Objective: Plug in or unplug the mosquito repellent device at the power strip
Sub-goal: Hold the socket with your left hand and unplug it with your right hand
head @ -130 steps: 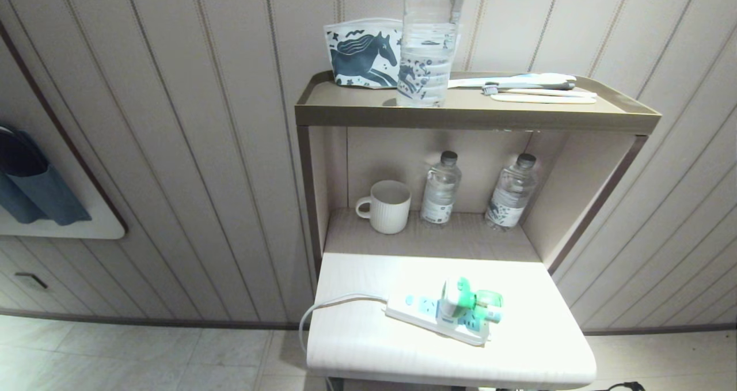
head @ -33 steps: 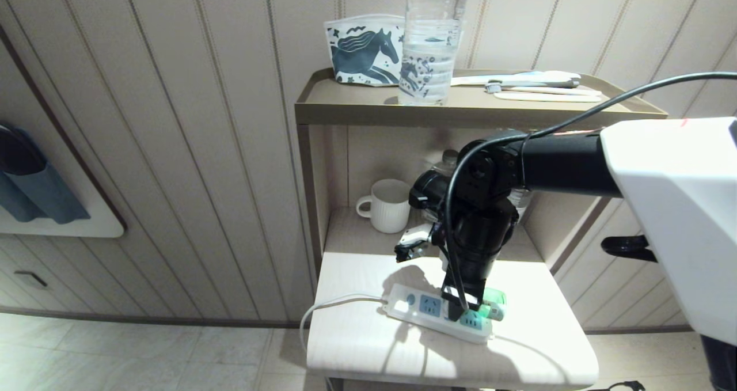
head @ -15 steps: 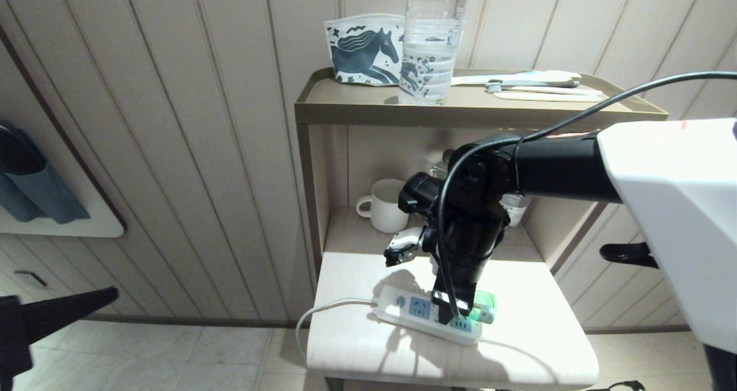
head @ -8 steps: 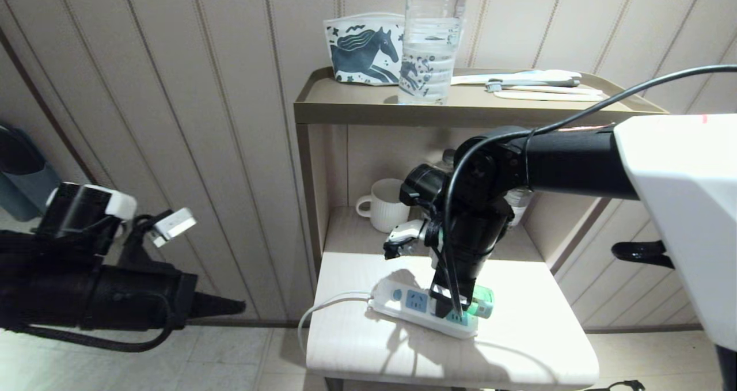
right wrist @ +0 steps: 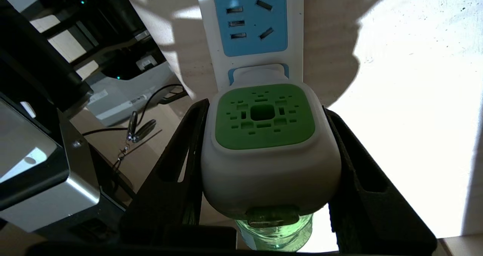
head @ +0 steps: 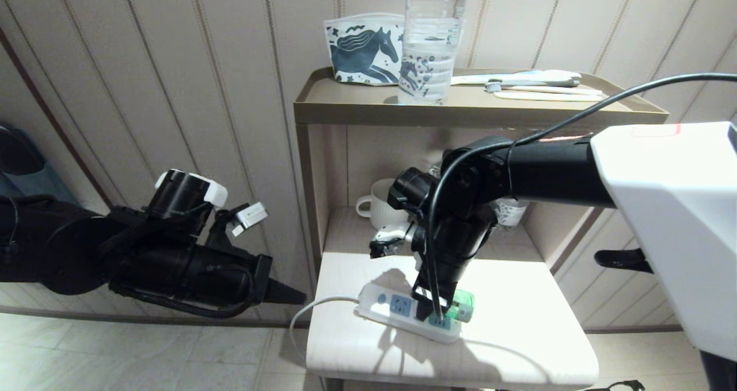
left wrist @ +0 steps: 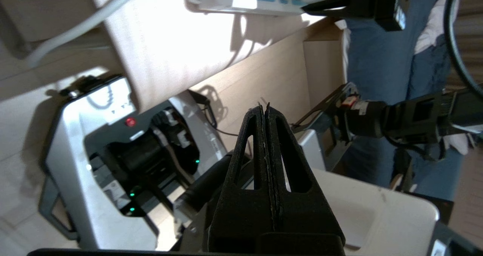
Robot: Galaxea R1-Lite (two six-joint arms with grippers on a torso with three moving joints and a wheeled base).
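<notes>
**Right tool clamped on the repellent unit, left tool pressed together off the desk edge**

Right tool (right wrist: 264,165) reaches down onto the mosquito repellent device (right wrist: 264,135), one black finger on each white flank of the head, both touching; the unit is held between them. Green vented face points straight up toward the wrist camera. Translucent green bottle (head: 462,306) sticks out sideways from the head, lying roughly level over the desk, pointing to the right and a little toward the front in the head view. The unit's long axis, head to bottle, therefore runs along the strip rather than across it.

The device sits in the power strip (head: 397,310), on the socket next to the free pale blue one (right wrist: 251,22); its white plug base meets the socket face. The strip lies flat on the white desk (head: 518,345), long axis slanting from left-rear to right-front, round blue button at the left end, white cord (head: 314,310) looping off the left edge.

Left tool (left wrist: 267,135) is low to the left of the desk, beside the panelled wall, tips pressed together with nothing between them, pointing toward the desk's left side, apart from it.

Behind, on the shelf: a ribbed white mug (head: 371,204)
</notes>
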